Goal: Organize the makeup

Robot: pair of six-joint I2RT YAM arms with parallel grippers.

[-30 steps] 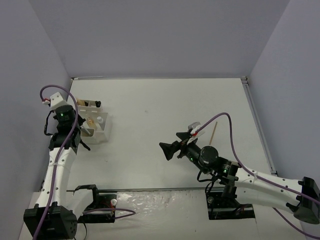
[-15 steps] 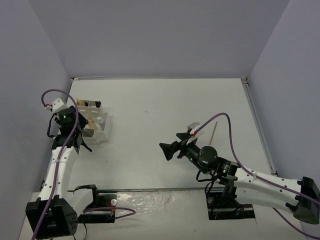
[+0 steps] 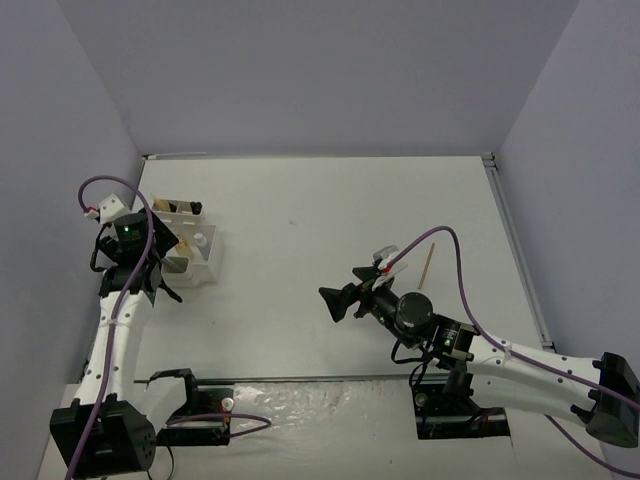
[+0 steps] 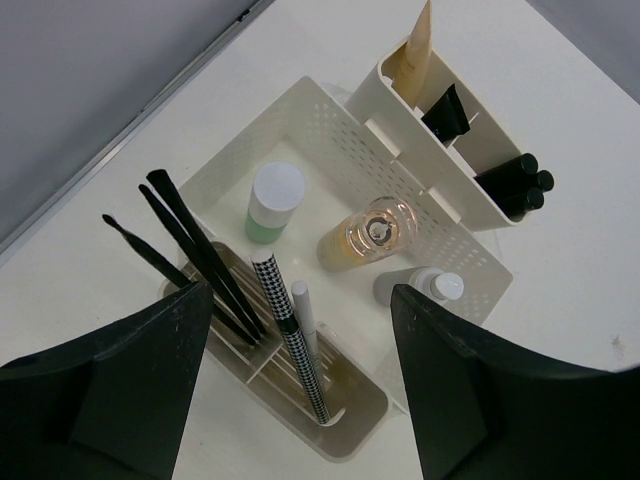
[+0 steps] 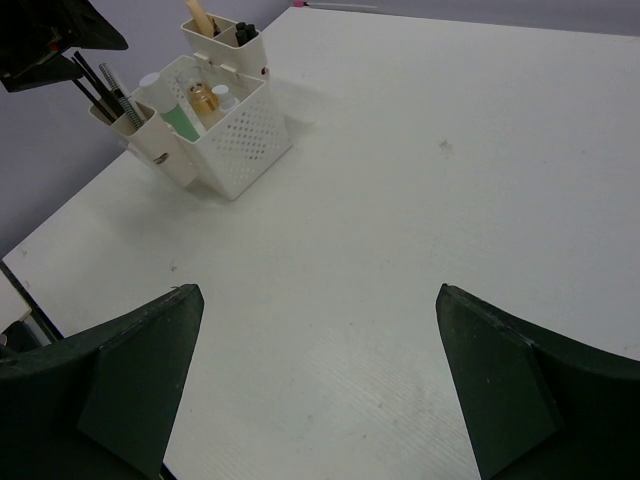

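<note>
My left gripper is open above the white tray and holds nothing. Between its fingers, a houndstooth pencil and a white pencil stand in the tray's front slot. Black brushes lean to the left of them. Inside the tray are a white-green bottle, an amber bottle and a grey bottle. The back pockets hold a tan tube and black tubes. A tan wooden stick lies on the table beyond my right gripper, which is open over bare table.
The tray stands at the table's left side, close to the left wall. My left gripper hangs over its near edge. In the right wrist view the tray is far off at the upper left.
</note>
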